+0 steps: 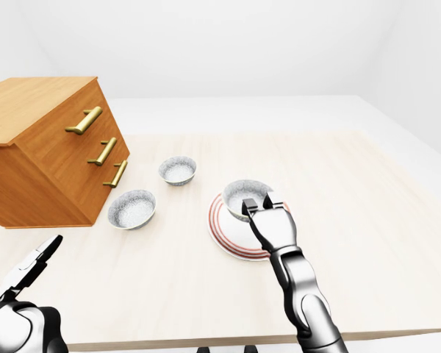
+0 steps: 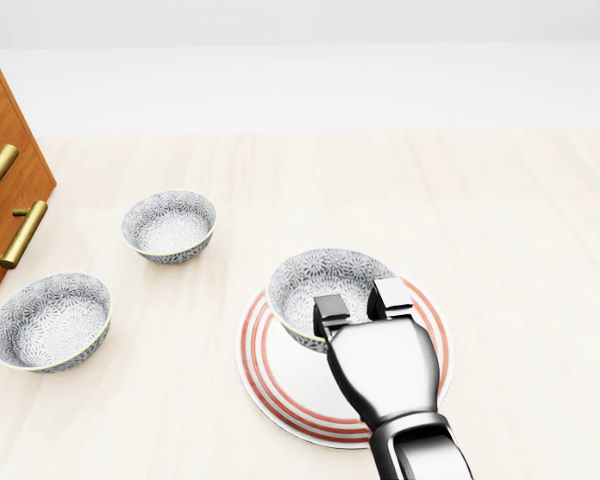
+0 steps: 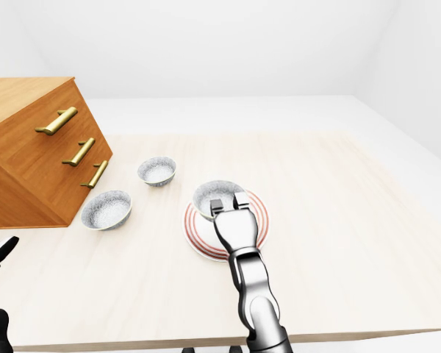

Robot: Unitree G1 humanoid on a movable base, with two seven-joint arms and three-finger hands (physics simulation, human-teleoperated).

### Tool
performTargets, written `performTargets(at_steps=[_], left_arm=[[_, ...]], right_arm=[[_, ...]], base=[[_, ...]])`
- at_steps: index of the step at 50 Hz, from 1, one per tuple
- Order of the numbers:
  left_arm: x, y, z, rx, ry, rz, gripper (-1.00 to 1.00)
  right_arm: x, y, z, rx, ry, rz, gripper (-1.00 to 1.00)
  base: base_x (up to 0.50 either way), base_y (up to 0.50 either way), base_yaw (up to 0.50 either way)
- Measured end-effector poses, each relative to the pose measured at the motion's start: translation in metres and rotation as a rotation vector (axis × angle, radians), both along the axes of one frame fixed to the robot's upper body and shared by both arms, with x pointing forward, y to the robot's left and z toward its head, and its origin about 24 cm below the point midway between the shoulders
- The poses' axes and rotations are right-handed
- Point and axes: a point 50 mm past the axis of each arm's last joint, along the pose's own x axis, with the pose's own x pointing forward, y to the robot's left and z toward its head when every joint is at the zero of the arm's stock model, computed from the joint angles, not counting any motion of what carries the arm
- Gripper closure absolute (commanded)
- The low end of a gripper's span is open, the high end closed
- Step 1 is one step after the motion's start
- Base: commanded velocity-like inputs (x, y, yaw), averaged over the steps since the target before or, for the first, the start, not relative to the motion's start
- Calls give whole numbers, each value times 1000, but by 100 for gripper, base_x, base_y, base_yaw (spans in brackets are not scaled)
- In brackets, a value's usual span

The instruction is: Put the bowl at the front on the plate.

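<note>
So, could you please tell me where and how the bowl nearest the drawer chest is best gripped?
I would pinch the rim of that bowl from above, probably with the left robot hand, which is nearer. The bowl stands upright and open, its walls curve outward, and the chest crowds its left side in the head view.

Dresser [image 2: 0, 190] cut off, head view

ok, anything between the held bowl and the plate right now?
Nothing visible. The right hand grips the near rim of the patterned bowl, which already sits over the red-striped plate. The two other bowls lie well off to the left in the head view, clear of the plate.
</note>
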Motion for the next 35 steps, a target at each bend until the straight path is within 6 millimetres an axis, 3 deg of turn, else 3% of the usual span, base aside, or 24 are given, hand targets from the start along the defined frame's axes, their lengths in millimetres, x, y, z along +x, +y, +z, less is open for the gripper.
performTargets(at_steps=[35], left_arm=[[-1, 0, 3, 7, -13, 4, -100]], right_arm=[[-3, -4, -28, 61, 45, -3, 100]], base=[[0, 0, 0]])
